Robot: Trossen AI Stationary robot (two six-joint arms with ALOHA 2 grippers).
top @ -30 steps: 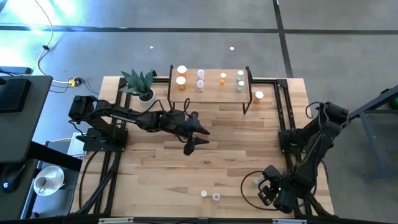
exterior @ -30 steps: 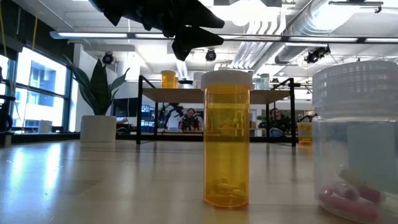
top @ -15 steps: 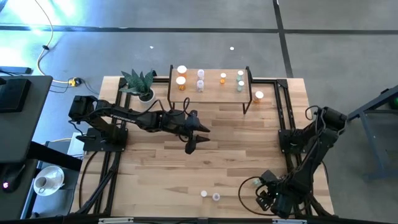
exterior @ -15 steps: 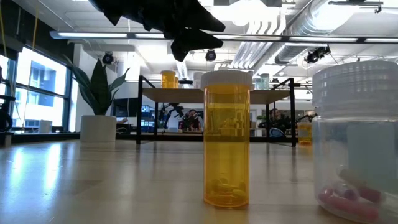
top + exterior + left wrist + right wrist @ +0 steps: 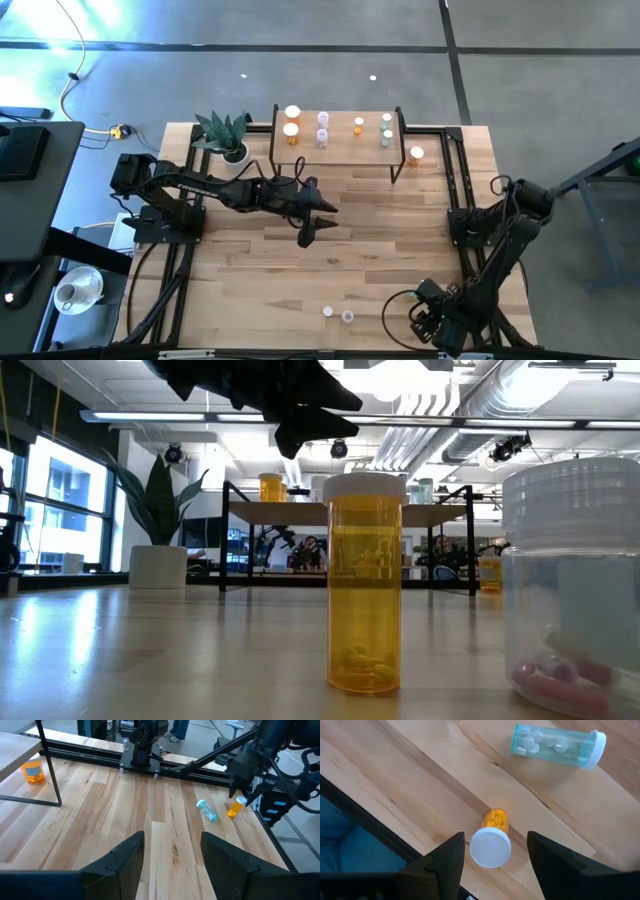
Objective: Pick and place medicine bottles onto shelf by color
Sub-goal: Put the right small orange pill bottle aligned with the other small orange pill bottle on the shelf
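Observation:
An orange medicine bottle (image 5: 492, 840) with a white cap stands near the table's near right corner, its cap up. My right gripper (image 5: 496, 842) hangs above it, pointing down and open, one finger on each side of the cap without touching. A pale green bottle (image 5: 555, 742) lies on its side close by. My left gripper (image 5: 318, 222) is open and holds nothing, over the table's middle. The shelf (image 5: 345, 150) at the far edge carries several bottles, orange (image 5: 291, 113) at its left, pale green (image 5: 386, 121) at its right.
An orange bottle (image 5: 327, 312) and a clear one (image 5: 347, 317) stand at the near edge. Another orange bottle (image 5: 416, 154) stands on the table right of the shelf. A potted plant (image 5: 225, 132) is at the far left. Black rails (image 5: 458, 180) run along the sides.
My right gripper has sunk toward the orange bottle at the near right corner and drifted a little toward the near edge, its fingers still apart.

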